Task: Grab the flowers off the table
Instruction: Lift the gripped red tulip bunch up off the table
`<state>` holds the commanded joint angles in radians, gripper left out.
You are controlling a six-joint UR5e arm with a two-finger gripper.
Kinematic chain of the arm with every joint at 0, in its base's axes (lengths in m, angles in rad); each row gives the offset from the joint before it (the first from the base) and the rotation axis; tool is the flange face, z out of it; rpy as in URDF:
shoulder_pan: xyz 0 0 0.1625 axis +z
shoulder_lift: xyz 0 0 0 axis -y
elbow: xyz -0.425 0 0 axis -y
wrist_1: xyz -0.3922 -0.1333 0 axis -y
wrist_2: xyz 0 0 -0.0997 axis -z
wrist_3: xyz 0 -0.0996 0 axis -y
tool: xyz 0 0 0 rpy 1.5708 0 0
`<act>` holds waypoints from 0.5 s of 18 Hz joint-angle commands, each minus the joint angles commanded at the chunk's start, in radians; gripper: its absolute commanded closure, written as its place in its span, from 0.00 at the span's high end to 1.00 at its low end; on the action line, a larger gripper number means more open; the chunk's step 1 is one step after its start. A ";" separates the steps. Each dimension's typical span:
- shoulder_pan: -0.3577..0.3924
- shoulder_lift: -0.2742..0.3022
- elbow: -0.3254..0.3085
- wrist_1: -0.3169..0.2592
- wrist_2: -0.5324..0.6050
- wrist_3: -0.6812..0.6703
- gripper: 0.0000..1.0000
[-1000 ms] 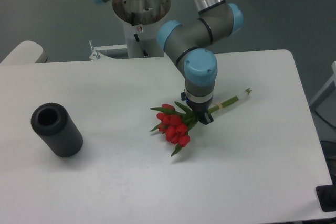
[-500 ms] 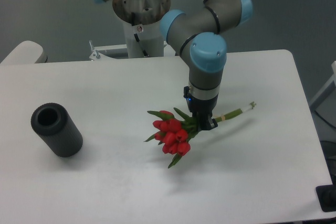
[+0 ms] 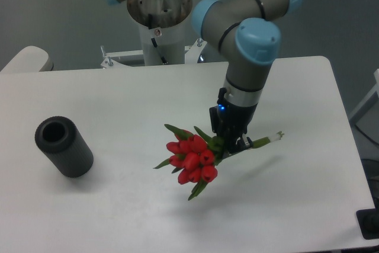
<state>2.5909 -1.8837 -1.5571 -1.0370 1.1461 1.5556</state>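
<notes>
The flowers [image 3: 191,159], a bunch of red tulips with green leaves, hang in the air above the white table [image 3: 118,205], their shadow lying on it below. Their green stems run right to pale bound ends [image 3: 274,138]. My gripper [image 3: 230,144] is shut on the stems just behind the blooms and holds the bunch lifted, heads to the left and tilted slightly down.
A dark grey hollow cylinder [image 3: 63,145] stands on the table at the left. The robot's base [image 3: 159,10] stands at the table's back edge. The table's right edge and a dark object [image 3: 368,223] at the lower right corner border the area.
My gripper has risen and shifted slightly right with the flowers, lifting them off the table; the blooms now hang higher above their shadow.
</notes>
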 joint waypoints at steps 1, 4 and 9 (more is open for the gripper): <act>0.002 -0.002 0.003 0.000 -0.037 -0.026 0.10; 0.021 -0.005 0.003 0.014 -0.178 -0.104 0.09; 0.034 -0.021 0.034 0.017 -0.285 -0.167 0.09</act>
<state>2.6246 -1.9052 -1.5233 -1.0201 0.8607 1.3884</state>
